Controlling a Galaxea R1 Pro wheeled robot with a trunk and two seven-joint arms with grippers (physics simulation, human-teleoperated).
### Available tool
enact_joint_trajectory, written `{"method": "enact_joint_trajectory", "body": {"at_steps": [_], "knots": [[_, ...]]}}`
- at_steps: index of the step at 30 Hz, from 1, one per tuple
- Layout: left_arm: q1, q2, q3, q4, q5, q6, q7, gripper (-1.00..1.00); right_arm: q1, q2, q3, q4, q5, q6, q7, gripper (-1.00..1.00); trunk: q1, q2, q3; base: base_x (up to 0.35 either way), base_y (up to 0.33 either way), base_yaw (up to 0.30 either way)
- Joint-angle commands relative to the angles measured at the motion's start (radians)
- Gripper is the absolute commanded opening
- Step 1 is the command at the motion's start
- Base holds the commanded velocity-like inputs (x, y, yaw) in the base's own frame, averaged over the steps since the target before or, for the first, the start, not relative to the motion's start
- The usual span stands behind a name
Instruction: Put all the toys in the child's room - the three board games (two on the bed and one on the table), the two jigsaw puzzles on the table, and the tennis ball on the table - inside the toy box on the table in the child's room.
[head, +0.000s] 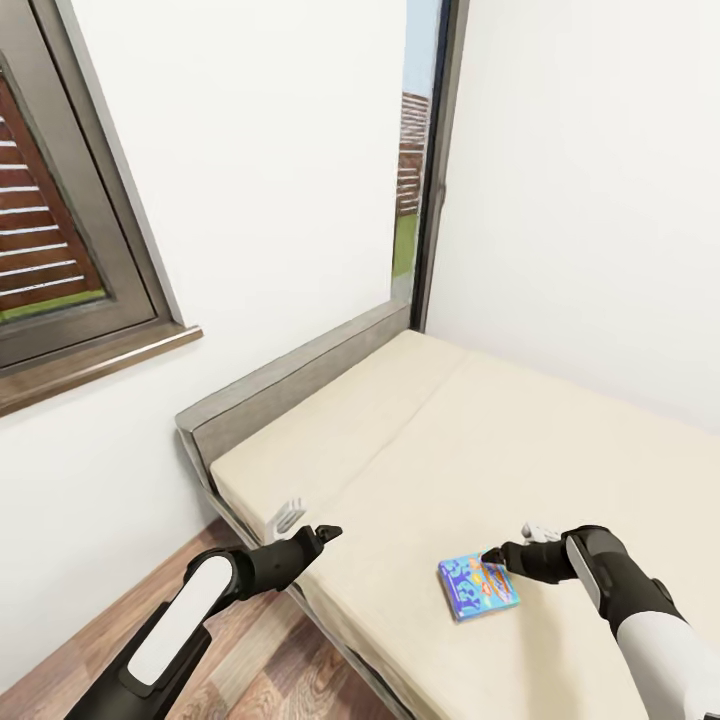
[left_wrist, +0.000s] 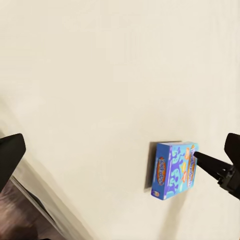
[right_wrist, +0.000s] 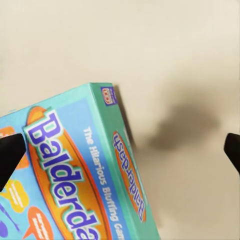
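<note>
Beige mattress of the bed (head: 560, 440) is taking up the lower right of what I am seeing through the head camera, and I am using it as my reference. One blue board game (head: 478, 587) is lying flat on the mattress, near the edge closest to me, apart from the grey headboard (head: 290, 375) that is running along the white wall under the window (head: 60, 230).

My right gripper (head: 492, 553) is hovering just above the game's far edge, fingertips pointing at it. In the right wrist camera the box (right_wrist: 75, 175) is showing close up (lettering reads "Balderda", cut off by the frame), with one dark fingertip (right_wrist: 10, 155) at one margin and the other at the opposite margin, a wide gap between them; I am recording the jaws as spread apart and holding nothing. Whether a fingertip is touching the lid I cannot tell.

My left gripper (head: 326, 533) is hanging over the mattress near its side edge, well apart from the game. Its wrist camera is looking across the mattress to the box (left_wrist: 174, 170), and its two fingertips are sitting at opposite margins, so these jaws are also spread and empty.

Wood-plank floor (head: 250, 670) is showing beside the bed frame.
</note>
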Motion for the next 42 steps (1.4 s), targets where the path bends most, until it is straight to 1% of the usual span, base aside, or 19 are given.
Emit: {"method": "enact_joint_trajectory", "body": {"at_steps": [1, 12, 33, 38, 42], "knots": [[-0.001, 0.001, -0.002, -0.001, 0.010, -0.002, 0.010, 1.00, 0.000, 0.001, -0.003, 0.010, -0.021, 0.010, 0.013, 1.00, 0.000, 0.000, -0.001, 0.000, 0.000, 0.014], [-0.001, 0.001, -0.002, -0.001, 0.010, -0.002, 0.010, 1.00, 0.000, 0.001, -0.003, 0.010, -0.021, 0.011, 0.034, 1.00, 0.000, 0.000, -0.001, 0.000, 0.000, 0.007], [-0.001, -0.001, -0.002, -0.002, 0.010, -0.003, 0.008, 1.00, 0.002, 0.002, -0.004, 0.010, -0.020, 0.028, 0.042, 1.00, 0.000, 0.000, -0.001, 0.000, 0.000, 0.008], [-0.001, 0.000, -0.001, -0.002, 0.010, -0.003, 0.008, 1.00, 0.002, 0.002, -0.004, 0.010, -0.021, 0.052, 0.045, 1.00, 0.000, 0.000, -0.001, 0.000, 0.000, 0.051], [-0.001, 0.001, -0.003, -0.002, 0.010, -0.002, 0.008, 1.00, 0.003, 0.002, -0.003, 0.010, -0.020, 0.096, 0.050, 1.00, 0.000, 0.000, -0.001, 0.000, 0.000, 0.032]]}}
